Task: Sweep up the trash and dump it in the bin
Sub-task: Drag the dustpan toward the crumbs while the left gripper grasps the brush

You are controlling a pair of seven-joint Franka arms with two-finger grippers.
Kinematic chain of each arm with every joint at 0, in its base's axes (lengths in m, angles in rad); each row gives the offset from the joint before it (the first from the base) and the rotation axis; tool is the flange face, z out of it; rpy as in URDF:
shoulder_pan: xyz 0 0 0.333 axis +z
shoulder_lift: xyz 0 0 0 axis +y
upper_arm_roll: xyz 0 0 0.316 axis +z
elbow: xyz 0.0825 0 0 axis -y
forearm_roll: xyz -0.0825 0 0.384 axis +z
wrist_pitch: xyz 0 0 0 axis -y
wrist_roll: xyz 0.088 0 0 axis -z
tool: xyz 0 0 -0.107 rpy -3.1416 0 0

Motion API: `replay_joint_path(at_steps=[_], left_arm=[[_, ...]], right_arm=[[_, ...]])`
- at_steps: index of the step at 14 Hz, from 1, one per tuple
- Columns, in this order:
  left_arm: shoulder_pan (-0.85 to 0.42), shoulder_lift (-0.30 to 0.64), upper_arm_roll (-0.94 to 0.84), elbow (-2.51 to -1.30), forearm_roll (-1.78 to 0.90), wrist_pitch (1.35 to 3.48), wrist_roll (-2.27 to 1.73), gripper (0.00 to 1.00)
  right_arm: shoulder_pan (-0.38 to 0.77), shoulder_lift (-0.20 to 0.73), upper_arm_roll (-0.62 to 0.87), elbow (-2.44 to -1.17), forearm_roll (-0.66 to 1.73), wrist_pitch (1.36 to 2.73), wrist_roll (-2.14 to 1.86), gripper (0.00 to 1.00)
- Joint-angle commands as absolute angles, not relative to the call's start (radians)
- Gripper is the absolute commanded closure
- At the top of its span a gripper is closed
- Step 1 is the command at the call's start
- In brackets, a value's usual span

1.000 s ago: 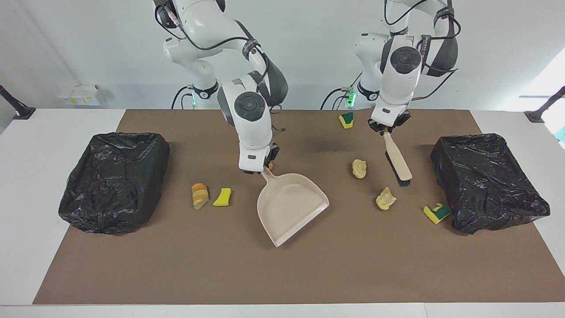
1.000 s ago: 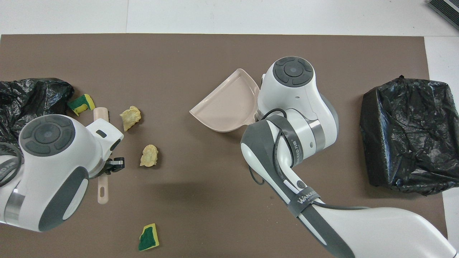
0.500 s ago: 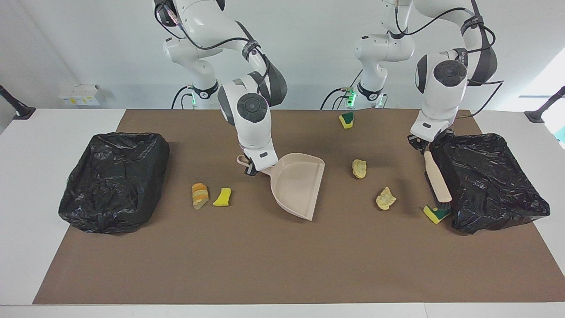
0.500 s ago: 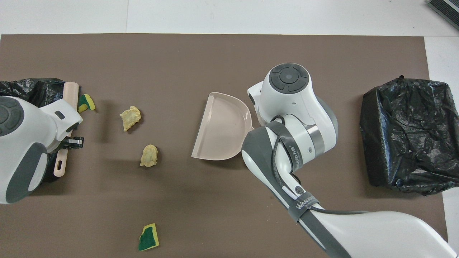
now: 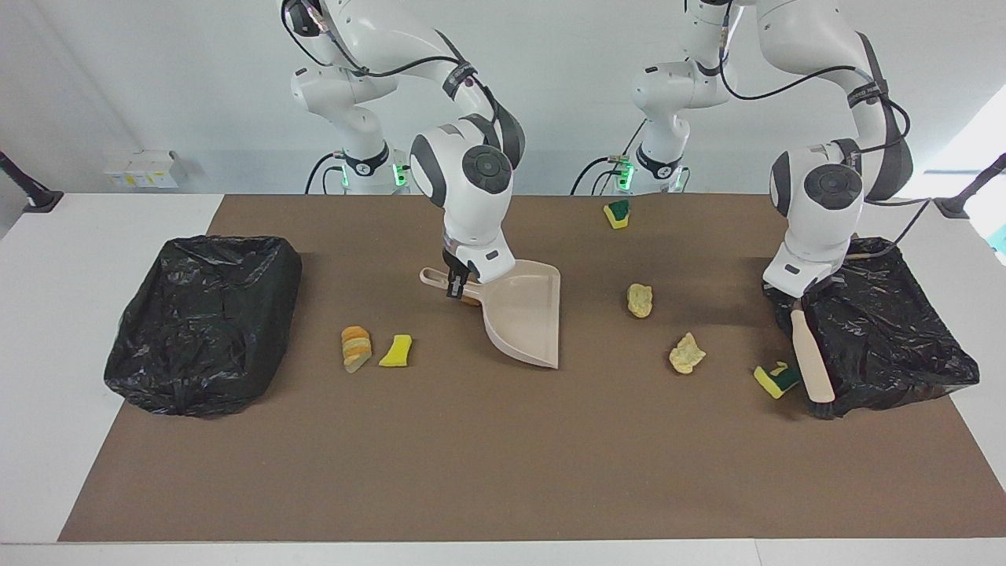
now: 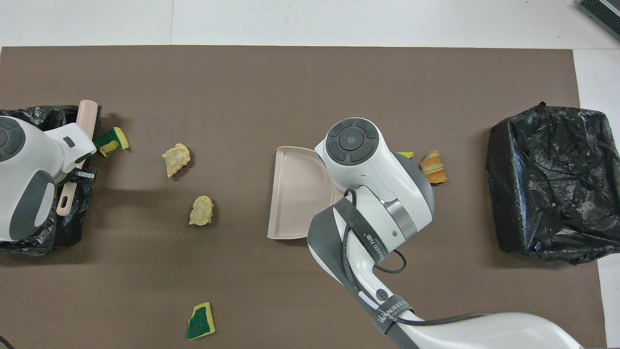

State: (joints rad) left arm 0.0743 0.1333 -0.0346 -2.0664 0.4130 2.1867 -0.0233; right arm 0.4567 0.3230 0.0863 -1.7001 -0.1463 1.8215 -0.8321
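White arms (image 5: 471, 189), grey joints, black cables, green base lights

From overhead, my right arm's wrist covers the dustpan (image 6: 295, 191) handle and most of the plain yellow scrap (image 6: 406, 154). My left arm's housing hides the brush (image 6: 86, 116) middle and bristles there, and the picture's edge cuts off the bin (image 6: 38, 116) beneath it.

The mat (image 5: 471, 472) is plain brown on a white table (image 5: 47, 314), and both bin bags (image 5: 204, 322) (image 5: 880, 322) are glossy black. The dustpan (image 5: 523, 314) and brush (image 5: 812, 365) are beige, the brush bristles black. The scraps run from yellow sponge with green faces (image 5: 778, 380) (image 5: 618, 212) to pale yellow lumps (image 5: 640, 299) (image 5: 686, 354), a plain yellow bit (image 5: 396, 350) and an orange-and-cream banded chunk (image 5: 355, 347).
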Motion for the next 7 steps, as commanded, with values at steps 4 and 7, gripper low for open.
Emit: replay_joint_path(at_steps=[4, 7], left_arm=[[0.063, 0.115, -0.055, -2.092, 0.425, 2.154, -0.017, 1.0], [0.022, 0.088, -0.058, -2.121, 0.359, 2.094, -0.017, 1.0]], right_arm=[[0.477, 0.302, 0.091, -1.788, -0.166, 1.928, -0.85, 1.0], [0.462, 0.27, 0.091, -1.891, -0.158, 2.023, -0.862, 1.0]])
